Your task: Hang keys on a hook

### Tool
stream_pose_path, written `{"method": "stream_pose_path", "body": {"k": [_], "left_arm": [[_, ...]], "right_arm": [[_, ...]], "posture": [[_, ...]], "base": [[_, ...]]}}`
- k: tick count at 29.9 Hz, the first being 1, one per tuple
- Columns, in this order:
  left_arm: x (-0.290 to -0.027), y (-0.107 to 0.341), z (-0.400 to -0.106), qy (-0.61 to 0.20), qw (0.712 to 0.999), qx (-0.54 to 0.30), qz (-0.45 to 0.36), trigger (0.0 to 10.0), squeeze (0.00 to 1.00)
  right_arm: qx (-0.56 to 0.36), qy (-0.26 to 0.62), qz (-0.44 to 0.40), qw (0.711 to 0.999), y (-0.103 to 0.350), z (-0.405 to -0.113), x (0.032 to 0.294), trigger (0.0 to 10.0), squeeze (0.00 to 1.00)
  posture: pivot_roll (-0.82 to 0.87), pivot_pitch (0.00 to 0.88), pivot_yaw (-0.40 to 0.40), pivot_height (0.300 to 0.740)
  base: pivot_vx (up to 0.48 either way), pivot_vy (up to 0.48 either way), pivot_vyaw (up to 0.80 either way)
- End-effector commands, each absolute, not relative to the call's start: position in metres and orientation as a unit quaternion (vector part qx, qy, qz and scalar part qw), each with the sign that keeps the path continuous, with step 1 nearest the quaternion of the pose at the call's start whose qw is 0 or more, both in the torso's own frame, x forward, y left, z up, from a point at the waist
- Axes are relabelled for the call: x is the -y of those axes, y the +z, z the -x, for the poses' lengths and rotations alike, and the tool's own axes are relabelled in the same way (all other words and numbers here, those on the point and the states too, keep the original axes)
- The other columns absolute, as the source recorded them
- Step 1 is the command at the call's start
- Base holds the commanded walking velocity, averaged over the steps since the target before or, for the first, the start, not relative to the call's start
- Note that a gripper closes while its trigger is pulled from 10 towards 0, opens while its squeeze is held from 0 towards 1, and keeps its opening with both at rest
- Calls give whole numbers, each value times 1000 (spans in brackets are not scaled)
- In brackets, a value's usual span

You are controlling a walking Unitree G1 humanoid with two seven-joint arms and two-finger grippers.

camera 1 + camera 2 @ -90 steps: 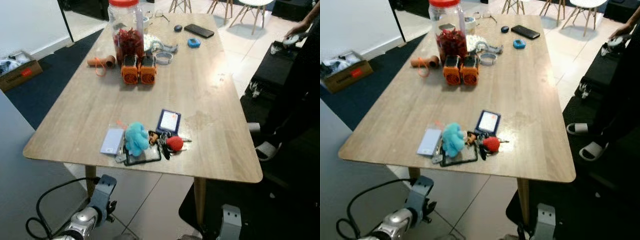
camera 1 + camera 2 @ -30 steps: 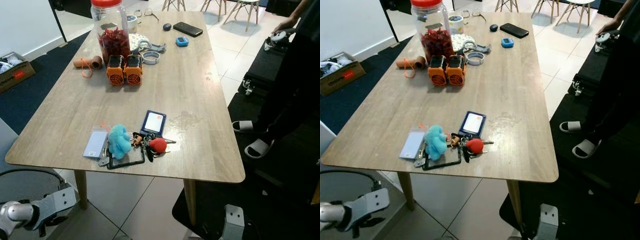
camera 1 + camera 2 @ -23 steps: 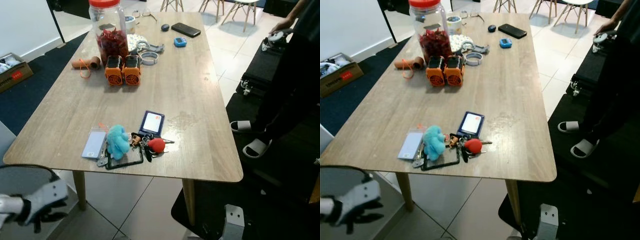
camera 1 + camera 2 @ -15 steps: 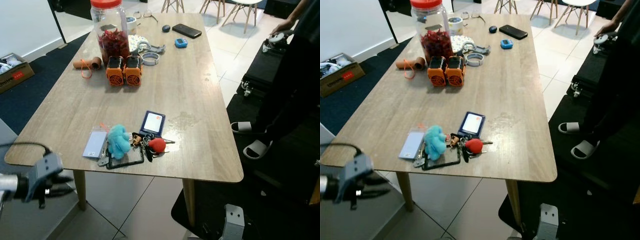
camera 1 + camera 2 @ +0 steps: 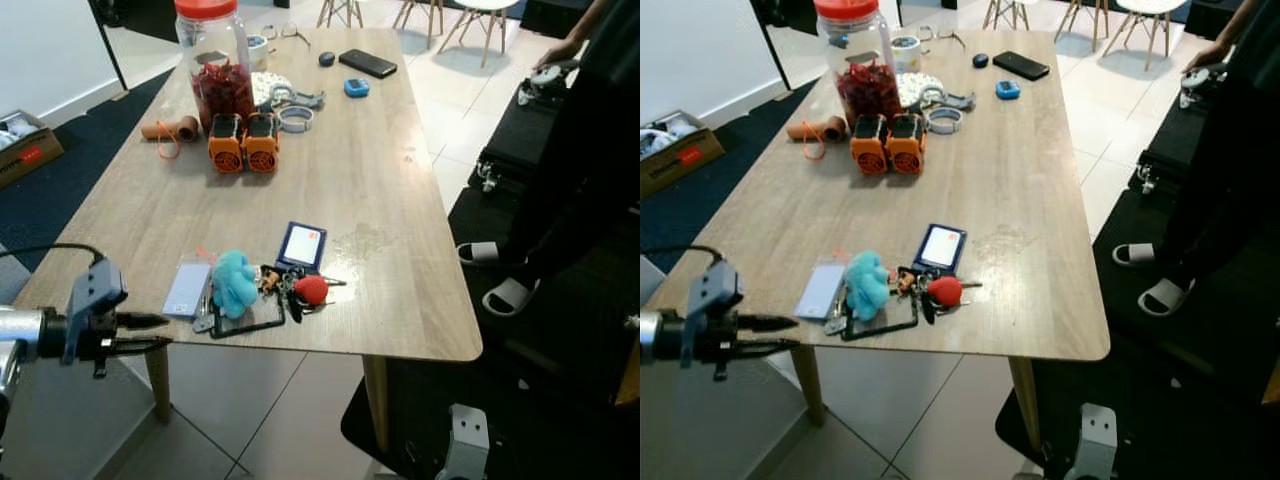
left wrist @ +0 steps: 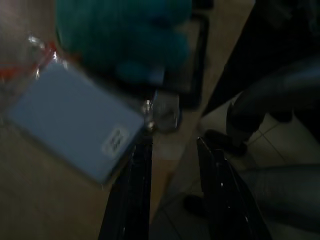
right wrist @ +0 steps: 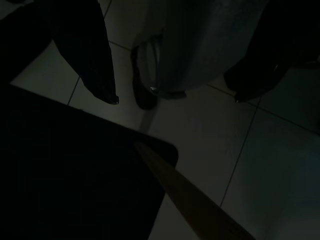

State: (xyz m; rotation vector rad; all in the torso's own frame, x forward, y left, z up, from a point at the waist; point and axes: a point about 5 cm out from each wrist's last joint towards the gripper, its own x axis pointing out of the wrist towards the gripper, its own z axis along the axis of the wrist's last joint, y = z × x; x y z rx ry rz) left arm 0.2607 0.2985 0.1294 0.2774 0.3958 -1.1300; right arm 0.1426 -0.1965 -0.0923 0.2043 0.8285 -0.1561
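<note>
The keys (image 5: 288,289) lie on the bench (image 5: 380,190) near its front edge, between a teal plush (image 5: 233,283) and a red charm (image 5: 313,289). In the left wrist view, a white card (image 6: 75,120) is seen past the parted fingers of the left claw (image 6: 174,142); the right claw (image 7: 175,100) is seen spread above floor tiles. Since three seconds ago the left claw has been raised from below the bench to edge height.

Both head views are bright and evenly lit, with a pale sheen of glare on the wooden counter (image 5: 400,130) toward its far right side. The left wrist view is dim and softly blurred. The right wrist view is very dark, with only faint floor tiles (image 7: 260,165) visible.
</note>
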Motion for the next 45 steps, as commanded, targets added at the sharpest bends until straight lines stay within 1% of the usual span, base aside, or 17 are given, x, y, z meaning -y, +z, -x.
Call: {"method": "stream_pose_path", "body": {"k": [1, 8, 14, 16, 23, 26, 27, 28, 29, 30, 32, 33, 40, 41, 43, 44, 45], "left_arm": [[-289, 141, -268, -534, 827, -144, -101, 10000, 0], [-256, 162, -282, -550, 832, -66, -33, 10000, 0], [-189, 155, -291, -542, 838, -43, -33, 10000, 0], [-164, 157, -298, -518, 855, 0, -9, 10000, 0], [-150, 156, -317, -388, 920, 41, -41, 10000, 0], [-145, 161, -318, -335, 939, 64, -35, 10000, 380], [-143, 162, -317, -333, 940, 67, -34, 10000, 380], [-142, 162, -316, -329, 941, 70, -35, 10000, 643], [-142, 162, -316, -329, 941, 70, -35, 10000, 643], [-140, 161, -314, -316, 945, 71, -36, 10000, 910], [-140, 160, -313, -310, 948, 71, -35, 10000, 910], [-138, 157, -310, -299, 950, 76, -45, 10000, 1000], [-143, 144, -307, -268, 957, 52, -95, 10000, 992], [-145, 142, -307, -256, 960, 47, -104, 10000, 482], [-147, 139, -306, -248, 961, 40, -111, 10000, 482], [-148, 137, -305, -247, 960, 37, -123, 10000, 47], [-148, 137, -305, -247, 960, 37, -123, 10000, 47]], "right_arm": [[-406, -78, -102, 905, -94, -139, 196, 10000, 0], [-406, -78, -101, 905, -94, -139, 196, 10000, 0], [-405, -79, -101, 905, -93, -140, 197, 10000, 0], [-405, -80, -102, 905, -94, -139, 197, 10000, 0], [-406, -81, -103, 904, -94, -137, 197, 10000, 0], [-407, -81, -102, 904, -94, -136, 198, 10000, 0], [-407, -81, -101, 904, -94, -136, 198, 10000, 0], [-407, -81, -101, 904, -94, -136, 198, 10000, 0], [-407, -81, -101, 904, -94, -136, 198, 10000, 0], [-407, -81, -101, 904, -94, -135, 198, 10000, 0], [-407, -81, -101, 904, -95, -135, 198, 10000, 0], [-407, -80, -101, 904, -94, -136, 198, 10000, 0], [-407, -78, -102, 904, -95, -136, 196, 10000, 0], [-406, -78, -103, 905, -95, -136, 195, 10000, 0], [-406, -78, -103, 904, -95, -136, 195, 10000, 0], [-407, -78, -104, 904, -95, -135, 194, 10000, 0], [-407, -78, -104, 904, -95, -135, 194, 10000, 0]], "posture": [[39, 36, 26, 740], [39, 41, 27, 740], [35, 49, 28, 740], [35, 52, 26, 740], [28, 55, 24, 740], [29, 59, 23, 740], [29, 59, 23, 740], [30, 60, 22, 740], [30, 60, 22, 740], [32, 62, 22, 740], [32, 62, 22, 740], [33, 61, 21, 740], [34, 68, 26, 740], [34, 68, 26, 740], [34, 69, 27, 740], [37, 70, 29, 740], [37, 70, 29, 740]], "base": [[0, 0, 0], [0, 0, 0], [0, 0, 0], [0, 0, 0], [0, 0, 0], [0, 0, 0], [0, 0, 0], [0, 0, 0], [0, 0, 0], [0, 0, 0], [0, 0, 0], [0, 0, 0], [0, 0, 0], [0, 0, 0], [0, 0, 0], [0, 0, 0], [0, 0, 0]]}}
